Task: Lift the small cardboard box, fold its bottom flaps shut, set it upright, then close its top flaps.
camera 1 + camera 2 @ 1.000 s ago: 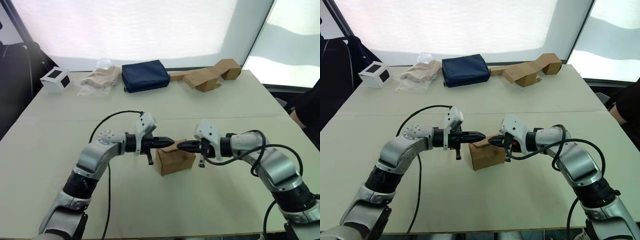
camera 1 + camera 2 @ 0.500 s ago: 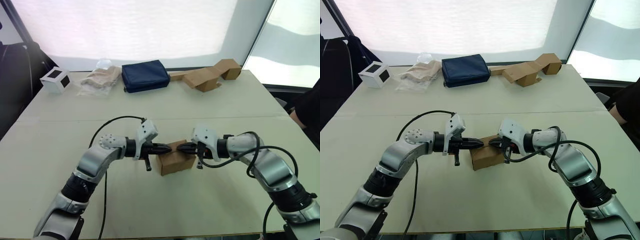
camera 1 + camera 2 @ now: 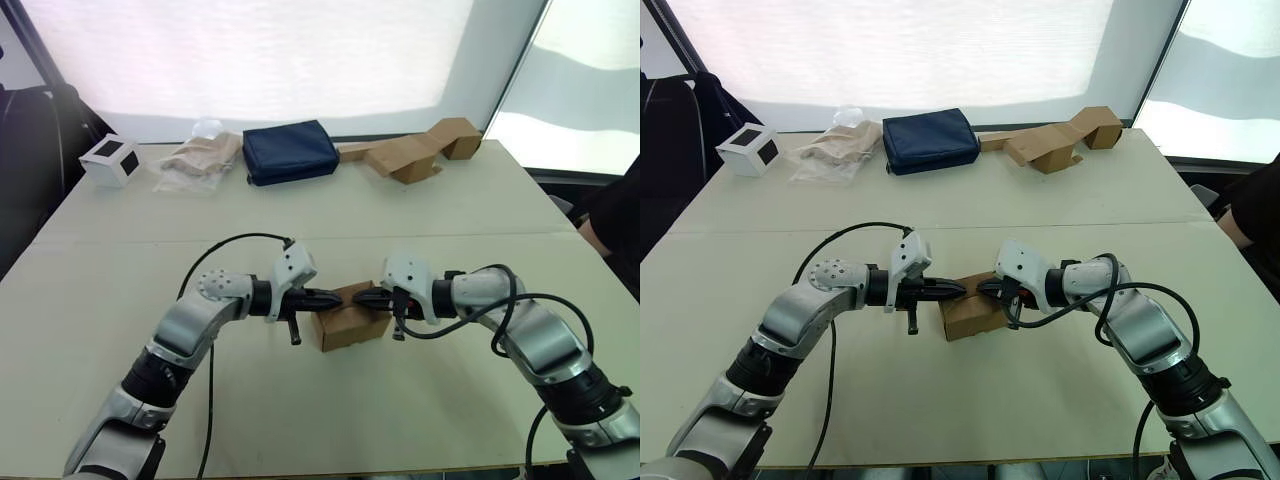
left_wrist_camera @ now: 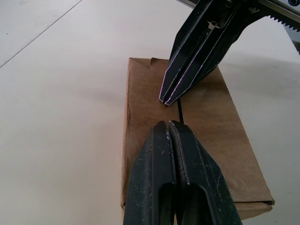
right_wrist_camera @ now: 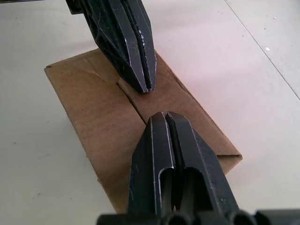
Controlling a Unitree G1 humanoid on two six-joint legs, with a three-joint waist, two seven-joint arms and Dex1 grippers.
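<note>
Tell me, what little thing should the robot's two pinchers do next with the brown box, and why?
Probably press down gently and hold. The left gripper and right gripper are both shut, tips facing each other over the seam of the top flaps on the small cardboard box. The flaps look folded nearly flat, so a light push should finish closing them.

box mid table, L gripper left, R gripper right
</note>
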